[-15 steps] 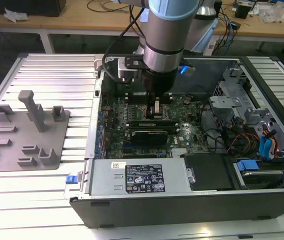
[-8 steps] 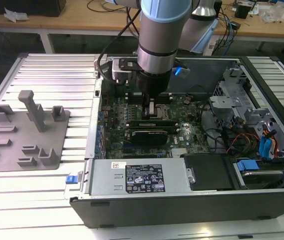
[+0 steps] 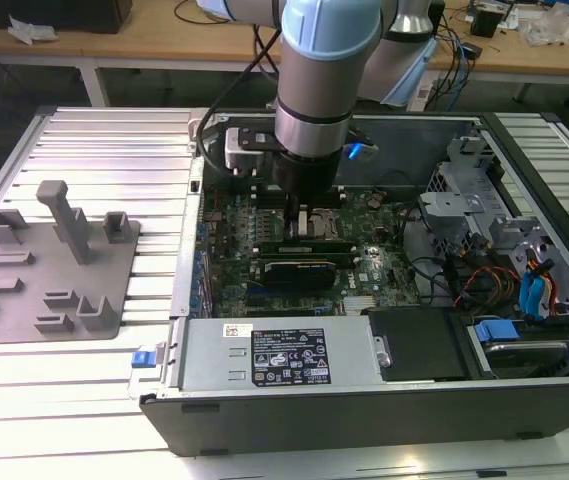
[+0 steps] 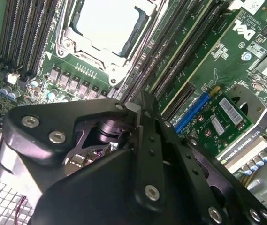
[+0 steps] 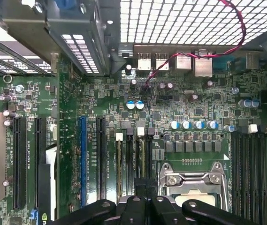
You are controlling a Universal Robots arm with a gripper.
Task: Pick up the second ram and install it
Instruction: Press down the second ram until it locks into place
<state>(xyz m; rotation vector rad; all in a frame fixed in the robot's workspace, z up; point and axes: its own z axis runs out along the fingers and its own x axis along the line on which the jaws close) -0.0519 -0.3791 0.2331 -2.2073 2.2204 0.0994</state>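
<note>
Nearest to us in the exterior view, the open computer case (image 3: pixel 364 410) lies on its side on the ribbed metal desk (image 3: pixel 94 140). Its power supply (image 3: pixel 274 355) runs along the front edge. At nine o'clock from the case sits a grey fixture plate (image 3: pixel 49 290) with upright posts.

Just past the power supply a wide black card (image 3: pixel 299 270) stands in the motherboard. Beyond that, the arm drops straight down into the case with the gripper (image 3: pixel 304 228) low over the board, beside the processor socket (image 3: pixel 319 220).

In the first wrist view we see the gripper (image 5: pixel 140 190) straddling the row of memory slots next to the processor socket (image 5: pixel 192 185). The second ram (image 5: pixel 141 159) shows edge-on as a long, very thin olive-green strip. It lies along one of those black slots and runs out from between the jaws to a white latch at the slot's end. The jaws are drawn close together on the stick's upper edge. We cannot tell how deep it sits in the slot.

In the second wrist view the gripper (image 4: pixel 140 105) has its black linkage folded inward and its tips nearly meeting above the slots.

Farther along the board in the first wrist view are a blue expansion slot (image 5: pixel 82 159) and a red wire (image 5: pixel 239 28) looping across the perforated rear wall.
</note>
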